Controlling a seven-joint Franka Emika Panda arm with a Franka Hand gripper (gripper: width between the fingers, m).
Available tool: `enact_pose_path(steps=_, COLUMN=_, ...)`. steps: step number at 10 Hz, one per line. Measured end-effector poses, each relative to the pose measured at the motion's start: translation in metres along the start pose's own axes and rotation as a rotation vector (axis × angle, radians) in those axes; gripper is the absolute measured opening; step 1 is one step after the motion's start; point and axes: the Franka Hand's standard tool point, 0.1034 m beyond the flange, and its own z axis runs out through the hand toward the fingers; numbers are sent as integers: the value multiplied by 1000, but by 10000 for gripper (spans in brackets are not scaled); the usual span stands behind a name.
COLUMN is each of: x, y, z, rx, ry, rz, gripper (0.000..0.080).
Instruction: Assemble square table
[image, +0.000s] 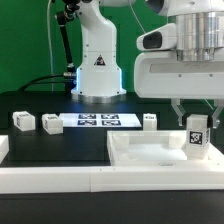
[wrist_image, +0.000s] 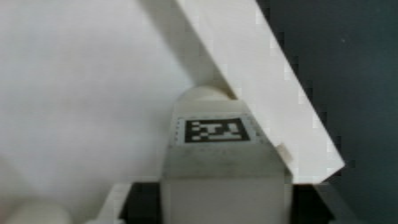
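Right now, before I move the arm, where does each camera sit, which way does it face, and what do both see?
Exterior view: off the arm, low at the workbench's front, facing the arm's base; the gripper shows closed on the tagged leg.
Wrist view: on the wrist, looking down at that leg over the square table slab; fingers visible at the bottom, either side of the leg.
Shared: the tagged leg and the slab.

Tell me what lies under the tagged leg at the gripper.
The square tabletop lies under the leg; the spot directly beneath is covered by the leg itself.
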Motion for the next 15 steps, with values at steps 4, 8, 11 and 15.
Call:
enact_pose_path(steps=4, x=-1, y=-1, z=1, rx=0, ry=3, rz=293, gripper=291)
enact_pose_path(steps=8, x=0, y=-1, z=0, rx=12, ry=-11, rz=534, gripper=291)
enact_pose_path(steps=11, x=0, y=-1, z=0, rx=10, ry=-11, rz=477, gripper=360)
enact_pose_path(steps=15, x=-5, y=-7, z=-1, rx=9, ry=-12, rz=55, gripper=639)
